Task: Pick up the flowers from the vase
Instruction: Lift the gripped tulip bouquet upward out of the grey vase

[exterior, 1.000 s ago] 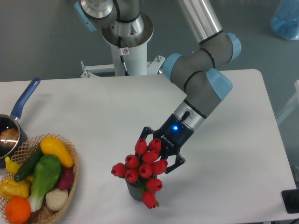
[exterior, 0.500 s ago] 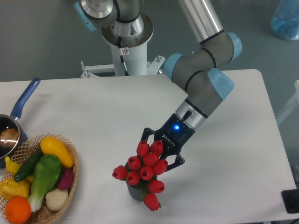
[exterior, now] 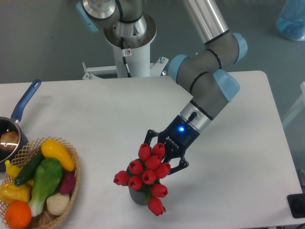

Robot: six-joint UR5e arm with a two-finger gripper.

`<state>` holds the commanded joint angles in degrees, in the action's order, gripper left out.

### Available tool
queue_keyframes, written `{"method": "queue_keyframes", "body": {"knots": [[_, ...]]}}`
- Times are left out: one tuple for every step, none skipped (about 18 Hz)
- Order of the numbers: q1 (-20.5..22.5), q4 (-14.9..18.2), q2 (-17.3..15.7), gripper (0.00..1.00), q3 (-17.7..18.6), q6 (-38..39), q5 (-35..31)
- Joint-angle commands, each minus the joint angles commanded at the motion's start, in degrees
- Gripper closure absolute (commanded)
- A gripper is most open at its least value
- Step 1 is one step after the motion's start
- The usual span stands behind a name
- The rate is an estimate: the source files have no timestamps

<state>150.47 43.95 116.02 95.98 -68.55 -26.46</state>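
Straddling the flowers (exterior: 145,174), the end effector (exterior: 162,155) stands spread, not visibly pinching anything. Flowers sit in the vase (exterior: 138,196), near edge of the tabletop (exterior: 95,114). Recommend pinching low on the bunch, then lifting straight.

**Silver arm, pale blue caps**

The arm (exterior: 205,24) at upper centre has silver tubes, grey joints and pale blue end caps. Its white base column (exterior: 129,57) carries a black cable. The black gripper (exterior: 164,151) shows a glowing blue light and white lettering.
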Motion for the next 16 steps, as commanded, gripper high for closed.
{"method": "queue_keyframes", "body": {"knots": [[0.0, 0.0, -0.09, 0.57, 0.0, 0.0, 0.53], [0.09, 0.0, -0.18, 0.57, -0.09, 0.0, 0.97], [0.18, 0.0, -0.35, 0.57, 0.0, 0.09, 1.06], [0.27, 0.0, -0.44, 0.57, 0.09, 0.09, 1.15], [0.44, 0.0, -0.44, 0.57, 0.09, 0.17, 1.15], [0.44, 0.0, -0.53, 0.57, 0.09, 0.18, 1.32], [0.44, 0.0, -0.44, 0.57, 0.18, 0.18, 2.2], [0.53, 0.0, -0.53, 0.57, 0.26, 0.26, 3.16], [0.62, 0.0, -0.53, 0.57, 0.26, 0.44, 3.69], [0.97, 0.0, -0.7, 0.57, 0.35, 0.61, 3.87], [1.23, 0.09, -1.4, 0.57, 0.35, 0.79, 3.87], [1.41, 0.09, -2.1, 0.57, 0.44, 0.88, 3.87], [1.41, 0.09, -2.37, 0.57, 0.53, 0.88, 3.87], [1.5, 0.09, -2.55, 0.57, 0.53, 0.88, 3.87], [1.76, 0.17, -2.64, 0.57, 0.53, 0.88, 3.87], [1.85, 0.18, -2.99, 0.57, 0.53, 1.14, 3.87]]}}
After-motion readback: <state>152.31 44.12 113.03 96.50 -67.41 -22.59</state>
